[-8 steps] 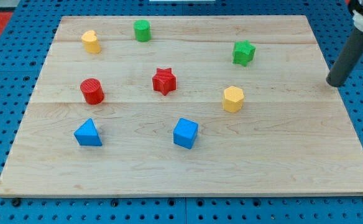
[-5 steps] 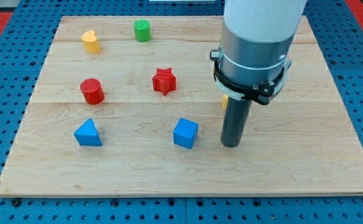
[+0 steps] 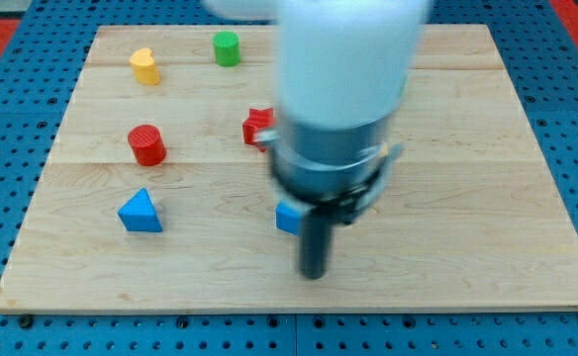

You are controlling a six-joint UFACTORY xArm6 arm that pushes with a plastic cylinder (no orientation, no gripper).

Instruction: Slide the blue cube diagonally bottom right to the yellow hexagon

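The blue cube (image 3: pixel 288 218) lies near the board's bottom centre, mostly hidden behind my arm; only its left edge shows. My tip (image 3: pixel 314 273) rests on the board just below and slightly right of the cube. The yellow hexagon is hidden behind the arm's blurred white and grey body (image 3: pixel 338 99). I cannot tell whether the rod touches the cube.
A blue triangular block (image 3: pixel 140 212) lies at bottom left, a red cylinder (image 3: pixel 146 144) above it. A red star (image 3: pixel 257 127) is partly hidden by the arm. A yellow block (image 3: pixel 144 65) and a green cylinder (image 3: pixel 227 47) sit at top left. The wooden board (image 3: pixel 487 198) lies on blue pegboard.
My arm swept in from the view's right edge, passed right of the blue cube, and now stands lower and further left, with the tip just below the cube. It now hides the green star.
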